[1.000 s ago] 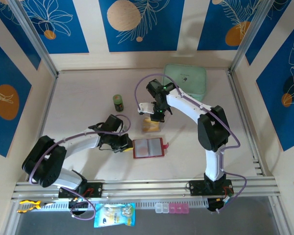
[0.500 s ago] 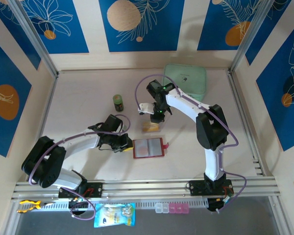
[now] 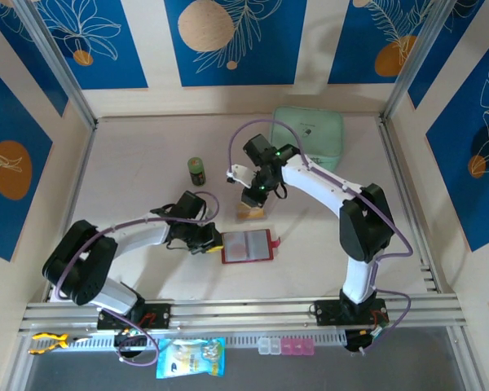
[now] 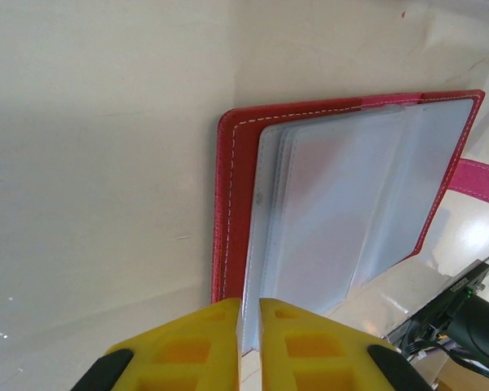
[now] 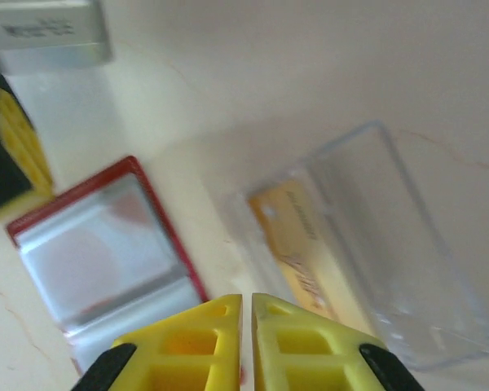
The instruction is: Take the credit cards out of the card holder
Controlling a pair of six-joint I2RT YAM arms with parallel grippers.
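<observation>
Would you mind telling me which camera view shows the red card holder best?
The left wrist view: the card holder lies open up close, stitching and clear sleeves sharp. The top external view shows it small but whole; the right wrist view shows it blurred.

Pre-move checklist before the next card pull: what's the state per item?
1. Red folding card holder lies open flat: ok.
2. Left gripper jaws shut on the edge of its clear sleeve: ok.
3. Right gripper free: ok, jaws shut with nothing seen between them.
4. Thin tan-orange card out of the holder: ok, it lies by a clear plastic piece.
5. Sleeves emptied of cards: cannot tell.
</observation>
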